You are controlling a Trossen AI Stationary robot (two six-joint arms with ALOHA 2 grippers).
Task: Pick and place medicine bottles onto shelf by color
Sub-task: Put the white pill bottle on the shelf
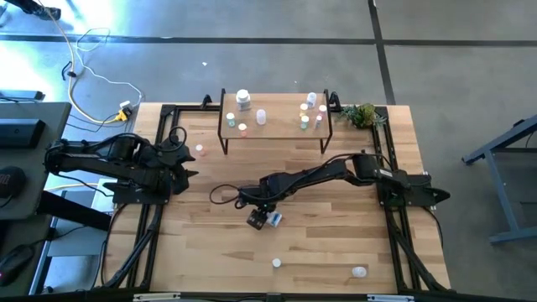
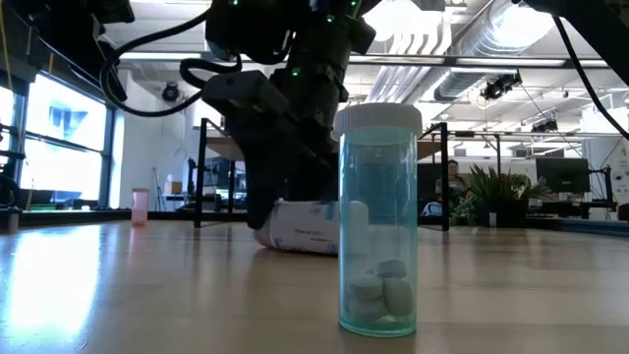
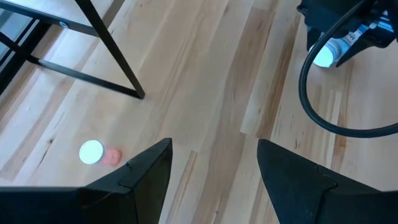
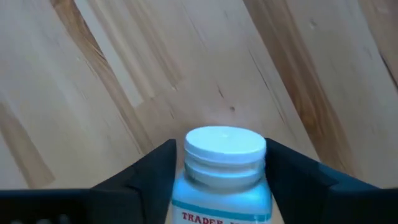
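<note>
The high camera looked straight down on the whole worktop (image 1: 336, 243). The low one sat at worktop level, close behind a teal bottle (image 2: 378, 221). Both wrist cameras faced the planks, sharing a white-capped bottle (image 4: 225, 165) with the low view.

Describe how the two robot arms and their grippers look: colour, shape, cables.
Both arms are dark, near-black jointed links. The left gripper has two broad, flat black fingers with angular, wedge-shaped tips. The right gripper has the same black angular fingers. A black cable loops beside the right arm's wrist, and small green lights show on it in the low view.

Dark jointed arms, looping black cables
</note>
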